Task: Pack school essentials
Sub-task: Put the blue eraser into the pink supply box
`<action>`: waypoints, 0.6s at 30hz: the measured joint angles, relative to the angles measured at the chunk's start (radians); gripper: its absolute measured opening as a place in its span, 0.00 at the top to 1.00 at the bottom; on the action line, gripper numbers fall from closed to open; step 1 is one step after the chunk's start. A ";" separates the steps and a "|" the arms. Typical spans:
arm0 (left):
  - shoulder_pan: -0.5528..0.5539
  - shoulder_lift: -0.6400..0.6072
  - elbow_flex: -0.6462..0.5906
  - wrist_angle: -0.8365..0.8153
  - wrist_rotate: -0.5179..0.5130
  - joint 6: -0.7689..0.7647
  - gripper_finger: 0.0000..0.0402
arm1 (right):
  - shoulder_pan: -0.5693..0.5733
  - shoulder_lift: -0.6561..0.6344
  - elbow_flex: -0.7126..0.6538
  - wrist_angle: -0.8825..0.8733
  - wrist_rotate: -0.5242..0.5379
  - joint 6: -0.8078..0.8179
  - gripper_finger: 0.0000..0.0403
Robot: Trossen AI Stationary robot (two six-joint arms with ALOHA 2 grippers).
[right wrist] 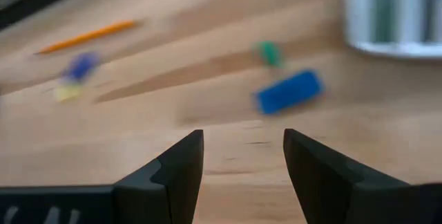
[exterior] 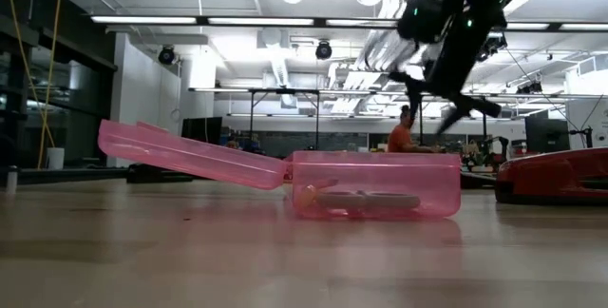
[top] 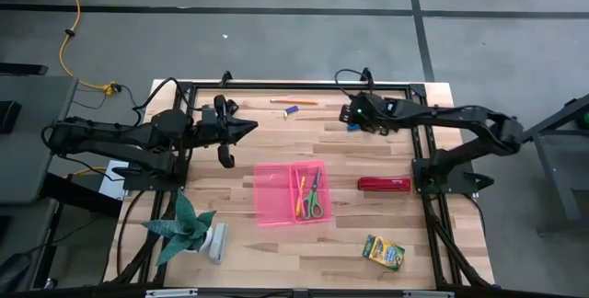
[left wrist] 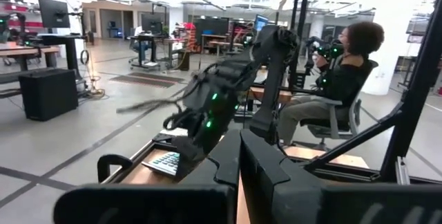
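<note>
The pink clear case (top: 276, 192) lies open mid-table with its lid (exterior: 190, 151) folded out flat. Green-handled scissors (top: 314, 197) and thin pencils (top: 299, 192) lie in its right tray. An orange pencil (top: 293, 102) and a small blue eraser (top: 293, 109) lie near the far edge. The crayon box (top: 383, 252) lies flat near the near right corner. My right gripper (right wrist: 243, 158) is open and hovers above bare table, short of a blue eraser (right wrist: 289, 91) and a green eraser (right wrist: 269, 52). My left gripper (top: 247, 130) is shut and waits left of the case, in the air.
A red oblong object (top: 384, 184) lies right of the case. A green plant in a pale pot (top: 191, 229) stands near the near left corner. A black frame (top: 304, 85) runs round the table. A seated person (left wrist: 338, 79) is beyond the table.
</note>
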 joint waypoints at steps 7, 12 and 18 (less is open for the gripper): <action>0.000 0.000 0.000 0.001 -0.010 -0.034 1.00 | -0.067 0.127 0.000 -0.068 -0.098 0.203 0.52; 0.000 0.000 0.000 0.001 -0.010 -0.071 1.00 | -0.115 0.173 0.000 -0.033 -0.149 0.361 0.52; 0.000 0.000 0.000 0.001 -0.010 -0.079 1.00 | -0.163 0.221 0.000 0.088 -0.204 0.495 0.52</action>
